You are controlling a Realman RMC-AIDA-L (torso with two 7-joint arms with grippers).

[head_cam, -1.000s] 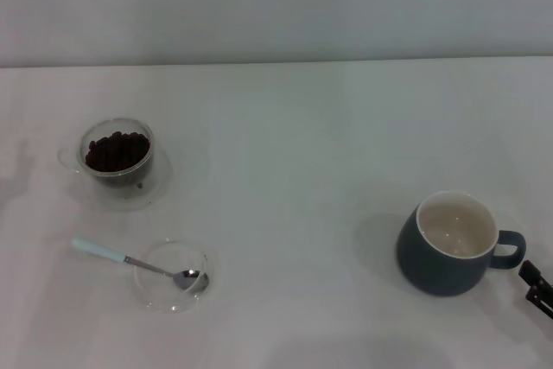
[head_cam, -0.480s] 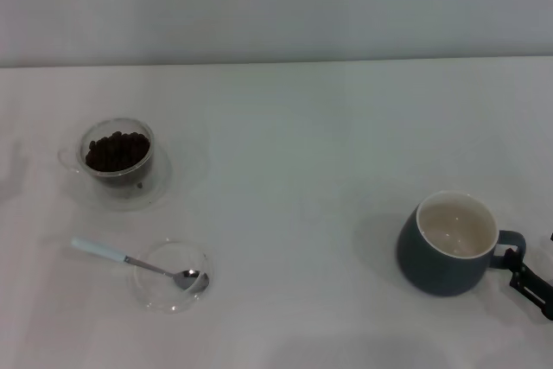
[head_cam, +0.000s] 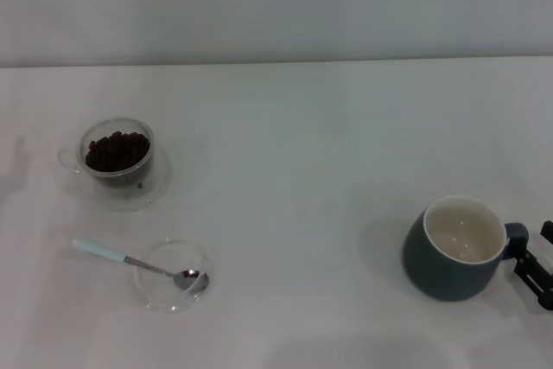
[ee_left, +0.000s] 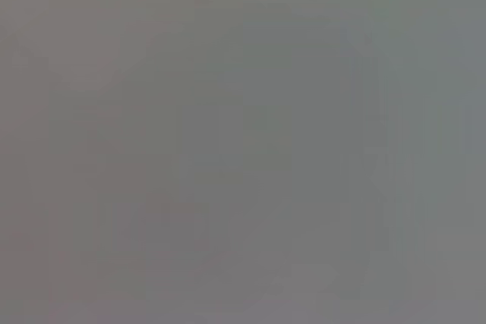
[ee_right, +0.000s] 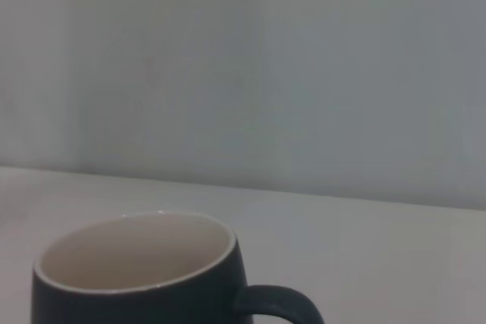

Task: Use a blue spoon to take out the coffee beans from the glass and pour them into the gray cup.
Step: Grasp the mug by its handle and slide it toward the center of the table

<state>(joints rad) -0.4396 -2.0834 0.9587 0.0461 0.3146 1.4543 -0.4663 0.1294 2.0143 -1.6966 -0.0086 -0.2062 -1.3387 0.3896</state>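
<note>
Gray cup (head_cam: pixel 456 249) just slid a bit as our right pincer (head_cam: pixel 534 267) reached its handle, grip unclear; spoon (head_cam: pixel 138 263) still untouched.

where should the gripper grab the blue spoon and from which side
Probably by the pale blue handle of the blue spoon, coming straight down from above. The handle sticks out past the rim of the shallow glass dish toward the robot's left, with its tip near the table, while the metal bowl rests inside the dish, where the rim would crowd the fingers.
</note>
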